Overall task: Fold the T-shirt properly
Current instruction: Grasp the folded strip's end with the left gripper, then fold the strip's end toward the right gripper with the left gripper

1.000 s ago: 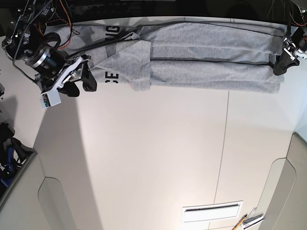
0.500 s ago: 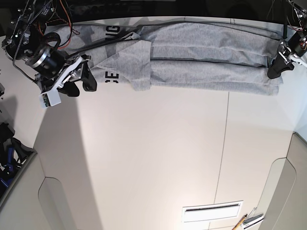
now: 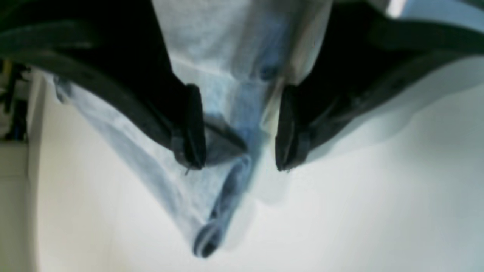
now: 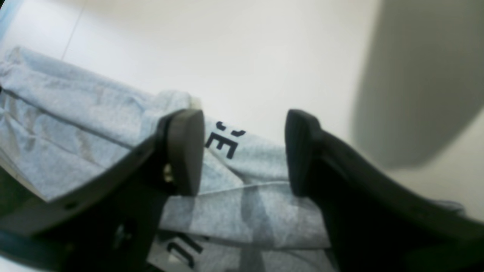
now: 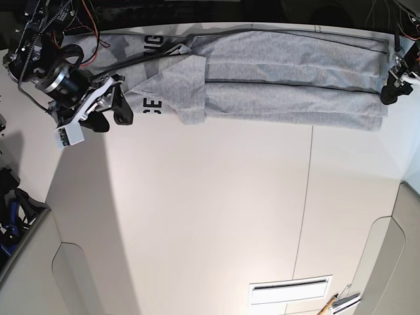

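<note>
you are looking at a pale cream table (image 5: pixel 216 216) with a thin seam (image 5: pixel 304 210) running down its right half and a soft shadow falling over its left side. a white slotted panel (image 5: pixel 289 289) sits near the bottom edge, and the strip beyond the top edge is dark.

Setting was a robotics lab bench, not a home; the work surface was a bare cream table (image 5: pixel 216 216) with a seam line and cut-out rounded corners; two arms carried exposed red and black wiring (image 5: pixel 85 26) near the far left edge; a white slotted plate (image 5: pixel 290 289) lay flush near the front edge; dark clutter (image 5: pixel 13 210) sat off the table's left side.
</note>
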### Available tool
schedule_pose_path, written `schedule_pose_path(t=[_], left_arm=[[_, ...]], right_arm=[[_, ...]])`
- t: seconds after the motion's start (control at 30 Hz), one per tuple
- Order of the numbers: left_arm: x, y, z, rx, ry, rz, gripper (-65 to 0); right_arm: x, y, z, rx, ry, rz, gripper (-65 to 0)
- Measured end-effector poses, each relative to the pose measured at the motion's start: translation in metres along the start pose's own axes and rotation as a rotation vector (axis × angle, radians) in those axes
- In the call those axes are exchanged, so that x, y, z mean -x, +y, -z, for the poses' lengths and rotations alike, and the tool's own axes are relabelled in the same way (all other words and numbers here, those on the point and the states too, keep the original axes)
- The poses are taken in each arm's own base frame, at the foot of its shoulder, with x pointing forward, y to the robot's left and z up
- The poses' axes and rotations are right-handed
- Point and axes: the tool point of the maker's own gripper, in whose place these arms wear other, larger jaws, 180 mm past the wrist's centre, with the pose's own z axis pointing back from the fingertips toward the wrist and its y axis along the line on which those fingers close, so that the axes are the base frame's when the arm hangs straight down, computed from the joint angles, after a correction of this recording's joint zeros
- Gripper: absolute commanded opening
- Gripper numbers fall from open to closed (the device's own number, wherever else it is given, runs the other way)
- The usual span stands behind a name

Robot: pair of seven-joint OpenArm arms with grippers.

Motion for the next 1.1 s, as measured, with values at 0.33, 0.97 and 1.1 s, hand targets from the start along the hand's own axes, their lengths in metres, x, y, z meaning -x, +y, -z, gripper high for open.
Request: schedule_pose_path(t=[0.33,0.97,1.1], left_arm=[[0.0,0.003,0.0,-0.021,0.007,0.019,-32.6],[0.029,-0.037,0.028,0.1,0.129,0.089,-35.7],[0.029,-0.031,0.025,0.079,0.135,0.086,-49.6]], right_arm=[[0.0,0.0,0.0,0.0,0.0,0.0,-31.2],[0.0,0.0,0.0,0.001,0.0,0.0,-31.2],[0.0,0.0,0.0,0.0,0.0,0.0,-31.2]])
